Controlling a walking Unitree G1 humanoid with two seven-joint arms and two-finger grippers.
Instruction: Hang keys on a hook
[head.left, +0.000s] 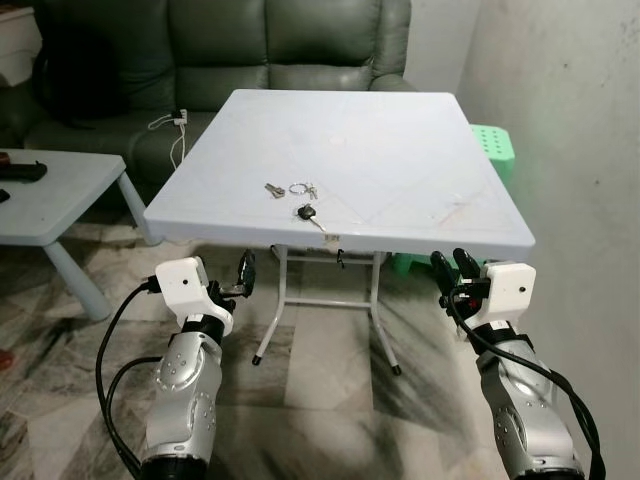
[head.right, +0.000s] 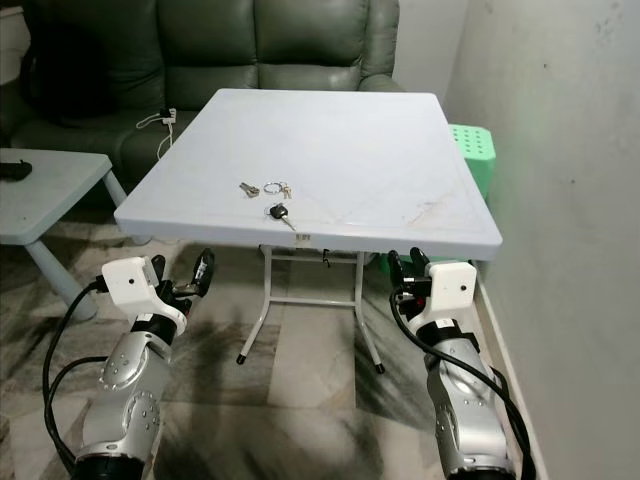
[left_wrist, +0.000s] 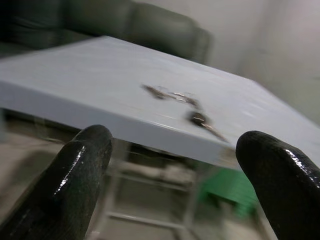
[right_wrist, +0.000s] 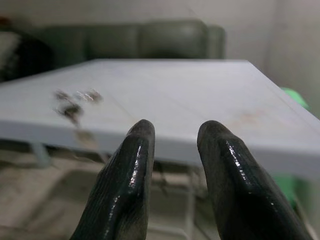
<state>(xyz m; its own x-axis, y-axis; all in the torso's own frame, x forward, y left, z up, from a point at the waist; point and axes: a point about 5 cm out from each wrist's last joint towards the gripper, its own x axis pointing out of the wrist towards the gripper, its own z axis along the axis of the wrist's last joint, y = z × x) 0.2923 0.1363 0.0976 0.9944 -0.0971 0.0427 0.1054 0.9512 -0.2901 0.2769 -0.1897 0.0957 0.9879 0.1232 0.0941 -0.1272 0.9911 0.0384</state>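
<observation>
Small metal keys lying loose on a pale blue plastic worktop

The black-headed key and ringed silver keys (head.left: 300, 198) lie near the front edge of the smooth square folding worktop (head.left: 400, 150), before a dark green leather sofa (head.left: 250, 50). In front of that edge, the left gripper (left_wrist: 170, 165) spreads its glossy black fingers wide; the right gripper (right_wrist: 175, 145) holds its fingers narrowly apart, empty.

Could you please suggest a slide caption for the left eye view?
Both grippers, left and right, move in front of the table edge; keys lie near its front.
</observation>
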